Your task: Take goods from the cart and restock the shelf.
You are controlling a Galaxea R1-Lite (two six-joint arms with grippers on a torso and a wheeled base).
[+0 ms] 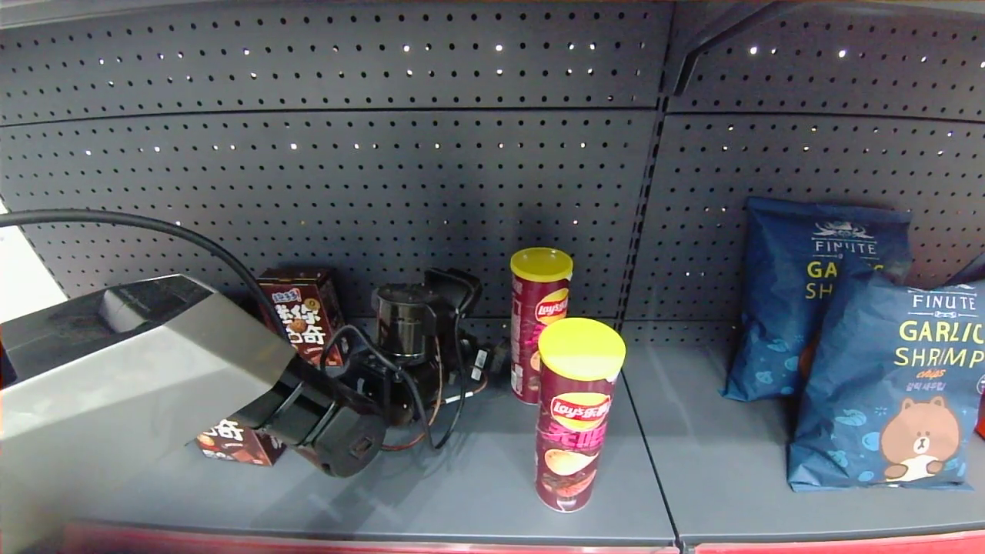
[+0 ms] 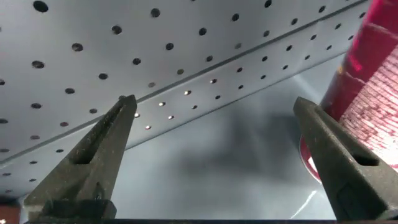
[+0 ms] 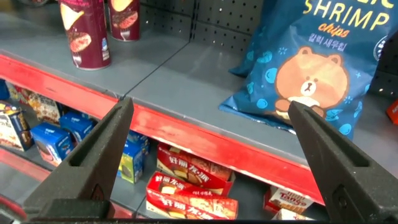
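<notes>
While the left pincer [image 2: 214, 102] gapes beside the rear chip can [image 1: 540, 323], the right pincer [image 3: 210, 104] hangs released.

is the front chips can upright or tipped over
Upright. The front chips can stands on its base on the shelf, with its yellow lid facing up.

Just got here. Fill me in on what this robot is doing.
It is restocking a shelf. The left gripper is open and empty deep on the shelf, beside the rear chip can. The right gripper hangs open and empty before the shelf's front edge, near the blue chip bags.
</notes>
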